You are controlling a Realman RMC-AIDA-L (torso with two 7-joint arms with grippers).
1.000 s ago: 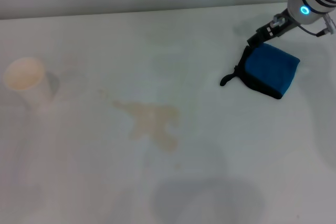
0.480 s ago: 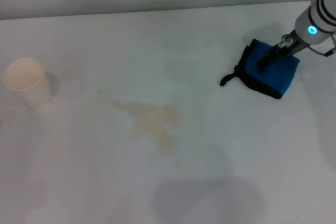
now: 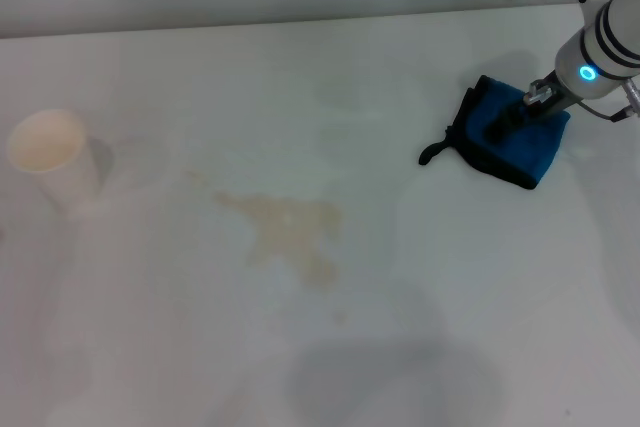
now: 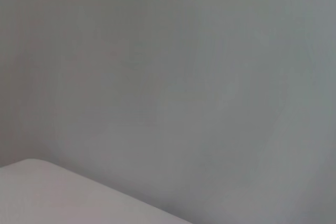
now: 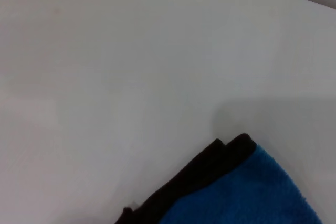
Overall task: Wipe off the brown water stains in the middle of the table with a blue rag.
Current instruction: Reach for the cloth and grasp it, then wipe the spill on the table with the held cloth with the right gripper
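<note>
White tabletop (image 3: 420, 277) fills my head view. At far left I see a white cup (image 3: 52, 155) standing upright. Near the middle lie the brown water stains (image 3: 290, 232), pale and splotchy. Well to their right sits the blue rag (image 3: 525, 142), its black loop tail pointing left. My right gripper (image 3: 500, 127) presses onto the rag's top; I cannot tell how wide it stands.

Plain white counter (image 3: 400, 277), smooth and unpatterned. Pale tan, splotchy brown water stains (image 3: 292, 231) with faint trailing specks. Bright blue rag (image 3: 522, 139) edged in black trim, with a short black loop tail. White cup (image 3: 52, 155), cream inside. White right arm (image 3: 600, 42) with a glowing blue ring, ending in a black right hand (image 3: 497, 130).
</note>
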